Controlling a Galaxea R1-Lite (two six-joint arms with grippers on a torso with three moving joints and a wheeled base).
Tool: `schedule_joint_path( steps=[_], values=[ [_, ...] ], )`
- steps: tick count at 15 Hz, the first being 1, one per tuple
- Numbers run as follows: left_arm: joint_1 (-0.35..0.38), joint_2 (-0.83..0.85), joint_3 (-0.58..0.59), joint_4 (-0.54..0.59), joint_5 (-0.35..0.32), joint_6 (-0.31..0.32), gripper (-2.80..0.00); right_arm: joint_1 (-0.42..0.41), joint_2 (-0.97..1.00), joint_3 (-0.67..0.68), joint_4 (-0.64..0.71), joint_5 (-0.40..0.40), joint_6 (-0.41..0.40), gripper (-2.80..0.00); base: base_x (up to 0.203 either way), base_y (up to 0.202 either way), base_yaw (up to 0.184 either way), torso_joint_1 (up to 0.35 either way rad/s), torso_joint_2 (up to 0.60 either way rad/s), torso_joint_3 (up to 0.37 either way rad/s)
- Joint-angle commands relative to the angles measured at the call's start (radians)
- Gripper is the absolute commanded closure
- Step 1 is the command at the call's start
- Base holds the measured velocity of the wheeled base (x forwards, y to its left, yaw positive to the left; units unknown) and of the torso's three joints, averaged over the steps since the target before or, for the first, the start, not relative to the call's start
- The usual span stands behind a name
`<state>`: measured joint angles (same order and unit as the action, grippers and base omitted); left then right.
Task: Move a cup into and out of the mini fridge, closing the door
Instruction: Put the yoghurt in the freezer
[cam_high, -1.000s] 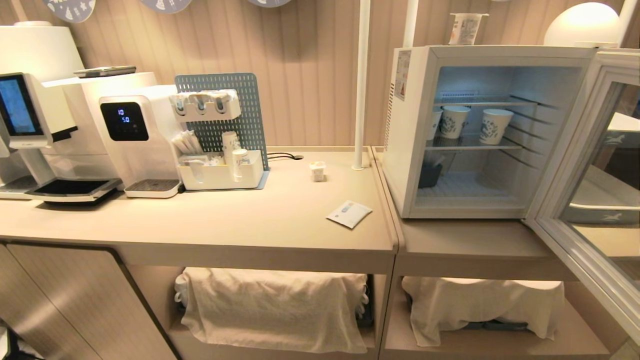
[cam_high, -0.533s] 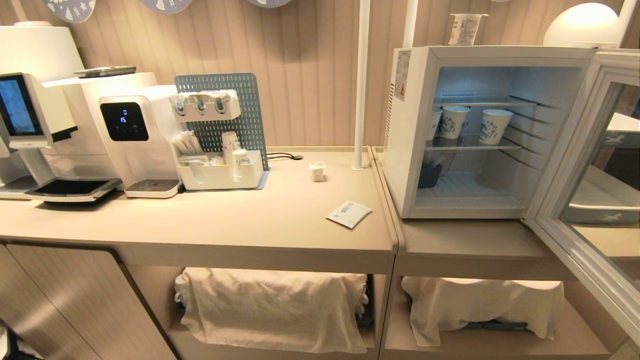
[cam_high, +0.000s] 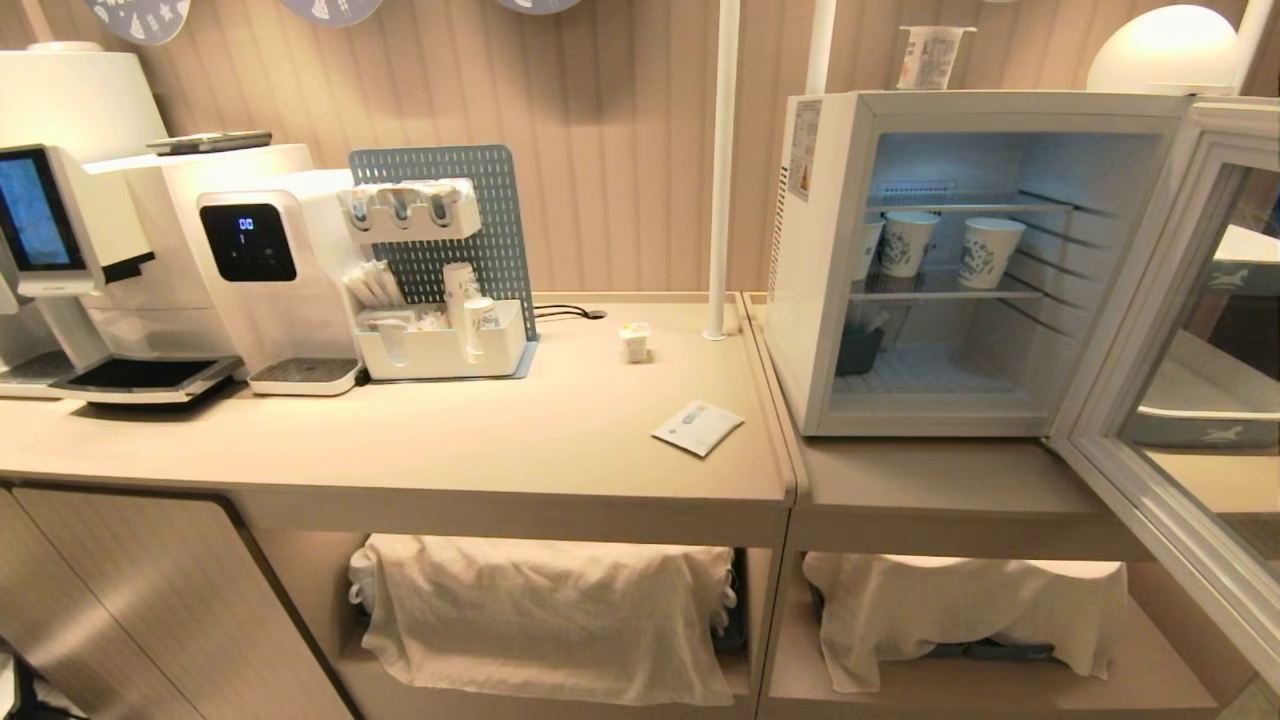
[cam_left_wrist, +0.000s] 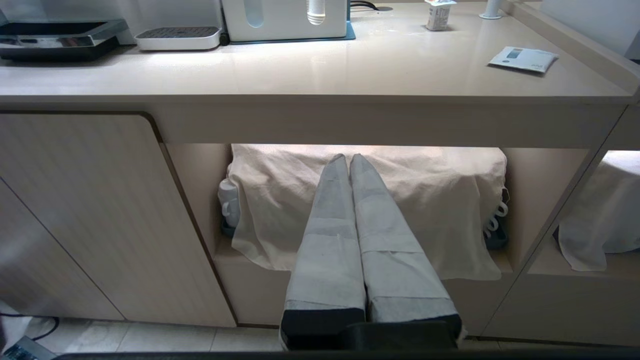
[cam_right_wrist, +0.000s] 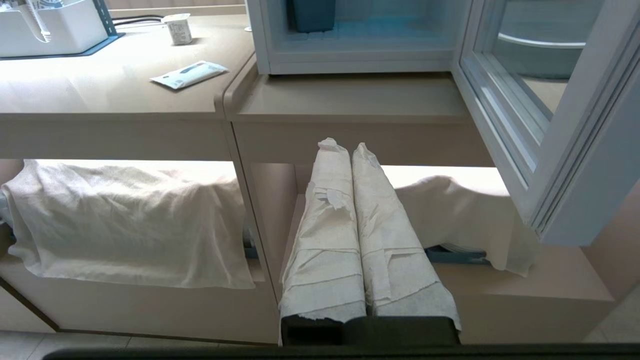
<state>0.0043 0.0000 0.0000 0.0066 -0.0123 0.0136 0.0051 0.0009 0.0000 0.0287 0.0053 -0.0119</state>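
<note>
The small white cup (cam_high: 634, 341) with a yellow-printed lid stands on the beige counter near the back, left of the white pole; it also shows in the left wrist view as the cup (cam_left_wrist: 439, 14) and in the right wrist view as the cup (cam_right_wrist: 178, 28). The white mini fridge (cam_high: 822, 260) stands on the lower counter at right, its glass door (cam_high: 1170, 330) swung wide open toward me. My left gripper (cam_left_wrist: 348, 157) and right gripper (cam_right_wrist: 344, 147) hang low in front of the cabinet shelves, both shut and empty, outside the head view.
Paper cups (cam_high: 990, 252) stand on the fridge's wire shelf, a dark bin (cam_high: 859, 351) below. A flat sachet (cam_high: 699, 427) lies on the counter (cam_high: 450, 440). Coffee machines (cam_high: 130, 250) and a condiment organiser (cam_high: 440, 340) fill the back left. Cloth-covered items (cam_high: 550, 610) sit on the under-shelves.
Only the digits on the machine's display differ; the arms, cup and door have not moved.
</note>
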Motion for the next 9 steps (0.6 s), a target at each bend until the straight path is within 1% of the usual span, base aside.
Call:
schedule_joint_path(
  steps=[1, 2, 5, 6, 9],
  values=[
    [0.000, 0.000, 0.002, 0.000, 0.002, 0.002, 0.00, 0.000, 0.001, 0.000, 0.000, 0.001, 0.000, 0.00, 0.000, 0.000, 0.000, 0.000, 0.00, 0.000],
    [0.000, 0.000, 0.002, 0.000, 0.002, 0.003, 0.00, 0.000, 0.001, 0.000, 0.000, 0.001, 0.000, 0.00, 0.134, 0.088, -0.012, 0.002, 0.00, 0.011],
    [0.000, 0.000, 0.002, 0.000, 0.002, 0.003, 0.00, -0.001, 0.001, 0.000, 0.000, 0.001, 0.000, 0.00, 0.191, 0.171, -0.003, 0.005, 0.01, 0.002],
    [0.000, 0.000, 0.002, 0.000, 0.002, 0.003, 0.00, -0.001, 0.001, 0.000, 0.000, 0.001, 0.000, 0.00, 0.174, 0.109, 0.005, 0.002, 0.00, -0.005],
    [0.000, 0.000, 0.002, 0.000, 0.002, 0.005, 0.00, 0.001, 0.001, 0.000, 0.000, 0.001, 0.000, 0.00, 0.183, 0.027, 0.017, 0.002, 0.00, 0.000]
  ],
)
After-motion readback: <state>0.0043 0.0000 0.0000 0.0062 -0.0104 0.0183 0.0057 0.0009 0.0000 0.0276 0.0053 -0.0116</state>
